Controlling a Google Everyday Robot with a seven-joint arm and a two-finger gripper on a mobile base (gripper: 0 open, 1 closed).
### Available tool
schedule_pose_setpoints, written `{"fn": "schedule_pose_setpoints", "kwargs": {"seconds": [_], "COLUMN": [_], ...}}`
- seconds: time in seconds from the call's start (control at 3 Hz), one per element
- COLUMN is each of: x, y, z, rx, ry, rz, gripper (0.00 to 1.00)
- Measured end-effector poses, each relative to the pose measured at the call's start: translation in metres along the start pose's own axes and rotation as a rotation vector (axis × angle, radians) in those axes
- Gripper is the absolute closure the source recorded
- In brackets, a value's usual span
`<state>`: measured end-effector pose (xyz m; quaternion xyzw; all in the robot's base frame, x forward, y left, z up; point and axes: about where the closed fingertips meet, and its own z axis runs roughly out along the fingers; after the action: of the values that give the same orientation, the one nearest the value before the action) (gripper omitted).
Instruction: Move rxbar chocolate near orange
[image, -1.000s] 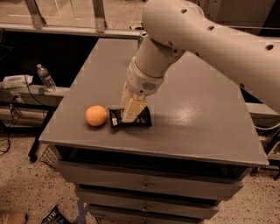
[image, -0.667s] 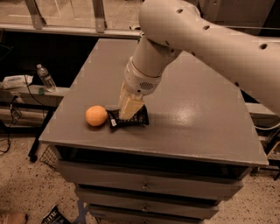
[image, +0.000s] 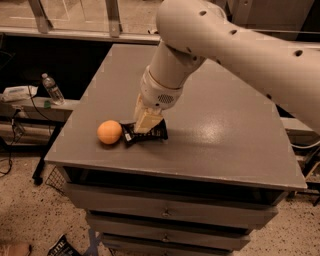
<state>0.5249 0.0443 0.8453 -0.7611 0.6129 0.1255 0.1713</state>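
Since a second ago, your rxbar chocolate (image: 156, 136) has slid slightly left and now lies just beside the orange (image: 109, 132) near the table's (image: 225, 140) front edge. Your arm slants down from the upper right, its gripper (image: 146, 125) opening over the black crinkled wrapper. The white lettering is unreadable.

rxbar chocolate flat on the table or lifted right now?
Flat: the rxbar chocolate lies on the table right beside the orange, with the gripper down on its middle.
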Motion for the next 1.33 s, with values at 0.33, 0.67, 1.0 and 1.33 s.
{"fn": "schedule_pose_setpoints", "kwargs": {"seconds": [0.33,0.67,1.0,1.33], "x": [-0.001,-0.002,-0.002,0.026], "y": [0.001,0.001,0.001,0.0], "z": [0.0,0.001,0.001,-0.022], "rx": [-0.001,-0.001,-0.001,0.03], "ry": [0.001,0.001,0.001,0.033], "rz": [-0.002,-0.004,-0.004,0.026], "gripper": [0.12,0.0,0.0,0.0]}}
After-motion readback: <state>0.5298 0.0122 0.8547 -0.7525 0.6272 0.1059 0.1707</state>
